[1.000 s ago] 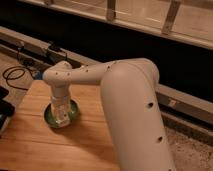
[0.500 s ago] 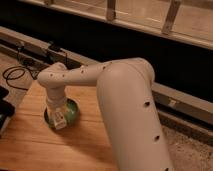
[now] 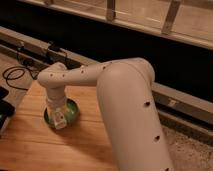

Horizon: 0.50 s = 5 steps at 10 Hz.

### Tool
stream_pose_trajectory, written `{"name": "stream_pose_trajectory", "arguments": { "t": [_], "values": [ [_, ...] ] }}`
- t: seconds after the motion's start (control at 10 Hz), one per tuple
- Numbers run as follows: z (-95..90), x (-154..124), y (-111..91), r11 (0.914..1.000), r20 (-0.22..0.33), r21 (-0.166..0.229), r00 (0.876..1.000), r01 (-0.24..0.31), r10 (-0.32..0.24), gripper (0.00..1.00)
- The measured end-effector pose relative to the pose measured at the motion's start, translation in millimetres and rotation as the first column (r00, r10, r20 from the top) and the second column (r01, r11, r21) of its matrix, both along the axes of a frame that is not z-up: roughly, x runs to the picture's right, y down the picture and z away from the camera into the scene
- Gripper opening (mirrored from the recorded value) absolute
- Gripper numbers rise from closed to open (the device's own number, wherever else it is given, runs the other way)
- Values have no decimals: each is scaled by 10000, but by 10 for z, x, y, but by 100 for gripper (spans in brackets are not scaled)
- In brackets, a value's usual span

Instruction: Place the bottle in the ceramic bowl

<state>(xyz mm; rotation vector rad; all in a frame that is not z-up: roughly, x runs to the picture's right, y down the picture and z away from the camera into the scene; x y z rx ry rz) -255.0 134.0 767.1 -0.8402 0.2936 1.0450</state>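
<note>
The green glazed ceramic bowl (image 3: 73, 112) sits on the wooden table (image 3: 30, 145), towards its back. My large white arm reaches down from the right, and its wrist ends right over the bowl. The gripper (image 3: 58, 113) hangs over the bowl's front left part and hides much of it. A small white oblong shape with darker marks (image 3: 60, 121), which looks like the bottle, shows at the gripper's lower end, over the bowl's front rim. I cannot tell whether it is held or resting in the bowl.
Black cables (image 3: 12, 75) lie on the floor left of the table. A dark object (image 3: 4, 107) sits at the table's left edge. A low rail (image 3: 30, 42) runs behind the table. Speckled floor (image 3: 187, 150) lies to the right.
The wrist and gripper have shifted a little left and towards the front over the bowl. The white oblong shape moved with them. The bowl has stayed in place.
</note>
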Motion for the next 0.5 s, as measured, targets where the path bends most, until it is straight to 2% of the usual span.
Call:
{"name": "stream_pose_trajectory", "arguments": {
  "t": [0.1, 0.2, 0.5],
  "values": [
    [3, 8, -3, 10000, -9, 0, 10000, -13, 13, 74],
    [3, 7, -3, 10000, -8, 0, 10000, -13, 13, 79],
    [-2, -7, 1, 10000, 10, 2, 10000, 1, -1, 80]
  ]
}}
